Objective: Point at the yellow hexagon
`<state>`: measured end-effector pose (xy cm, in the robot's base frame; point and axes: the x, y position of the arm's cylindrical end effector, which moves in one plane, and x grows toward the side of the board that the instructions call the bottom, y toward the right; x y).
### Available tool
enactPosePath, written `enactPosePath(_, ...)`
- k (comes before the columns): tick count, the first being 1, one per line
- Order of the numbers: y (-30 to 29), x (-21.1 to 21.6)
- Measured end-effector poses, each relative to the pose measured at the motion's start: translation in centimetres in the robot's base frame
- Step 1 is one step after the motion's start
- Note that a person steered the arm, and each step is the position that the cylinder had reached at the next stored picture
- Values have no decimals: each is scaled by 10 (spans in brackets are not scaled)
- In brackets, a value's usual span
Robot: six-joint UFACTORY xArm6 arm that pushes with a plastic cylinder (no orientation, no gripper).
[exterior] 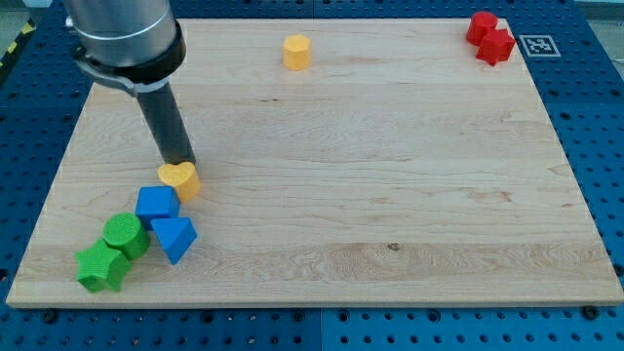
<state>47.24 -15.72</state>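
So there's no pincer on this rig at all, just the dark rod, so nothing to report about open or closed and it isn't holding anything. My tip (pixel 180 162) is sitting right at the top edge of a yellow heart-shaped block (pixel 180 180), touching it or as good as.

Problem is, that's not the target. The yellow hexagon (pixel 296 52) is well away from the heart, up toward the view's top and off to the view's right, near the far edge of the bench (pixel 390 195), standing alone.

Just below the heart toward the view's bottom-left there's a cluster: a blue cube (pixel 156 205), a blue triangular block (pixel 175 237), a green cylinder (pixel 124 234) and a green star-ish block (pixel 100 267). Two red blocks (pixel 489 37) sit far off to the view's top right.

My read: pointing isn't done yet. The whole run across to the hexagon is left, and the path from the heart looks clear.
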Motion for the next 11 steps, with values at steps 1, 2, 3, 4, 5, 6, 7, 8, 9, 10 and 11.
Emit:
enactPosePath(1, 0, 9)
enactPosePath(2, 7, 8)
enactPosePath(3, 22, -4)
enactPosePath(4, 33, -34)
enactPosePath(5, 34, -39)
enactPosePath(6, 34, -54)
enactPosePath(7, 34, -112)
enactPosePath(8, 34, -179)
enactPosePath(9, 54, -246)
enactPosePath(10, 118, -259)
enactPosePath(11, 150, -237)
